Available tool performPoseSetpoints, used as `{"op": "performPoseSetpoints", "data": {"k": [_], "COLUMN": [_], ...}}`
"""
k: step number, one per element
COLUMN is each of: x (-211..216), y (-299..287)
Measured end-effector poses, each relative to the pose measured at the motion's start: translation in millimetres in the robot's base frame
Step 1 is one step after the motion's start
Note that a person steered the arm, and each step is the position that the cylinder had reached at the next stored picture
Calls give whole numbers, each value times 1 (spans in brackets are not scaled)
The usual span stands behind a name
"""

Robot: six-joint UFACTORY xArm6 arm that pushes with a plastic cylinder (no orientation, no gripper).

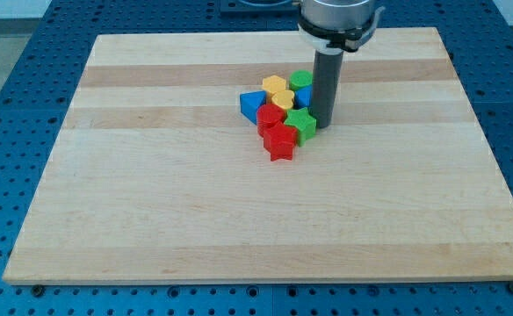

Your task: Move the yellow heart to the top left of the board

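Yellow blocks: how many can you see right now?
2. The yellow hexagon sits at the cluster's top; the yellow heart is just below it, left of my tip. None seems hidden.

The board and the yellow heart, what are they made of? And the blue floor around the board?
The board looks like pale wood: long grain stripes in lighter and darker bands, matte. The yellow heart looks like plastic, since it is one solid bright colour and smooth, though painted wood is possible. The blue floor has regular rows of small holes; it could be painted metal or plastic, I cannot tell which.
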State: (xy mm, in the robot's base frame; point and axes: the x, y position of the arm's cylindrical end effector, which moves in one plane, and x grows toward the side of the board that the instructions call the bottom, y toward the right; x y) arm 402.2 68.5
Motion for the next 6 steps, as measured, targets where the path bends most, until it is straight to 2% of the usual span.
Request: {"op": "performPoseSetpoints", "data": {"k": [2, 6], "x": [-18, -23], "y": [-21, -94]}}
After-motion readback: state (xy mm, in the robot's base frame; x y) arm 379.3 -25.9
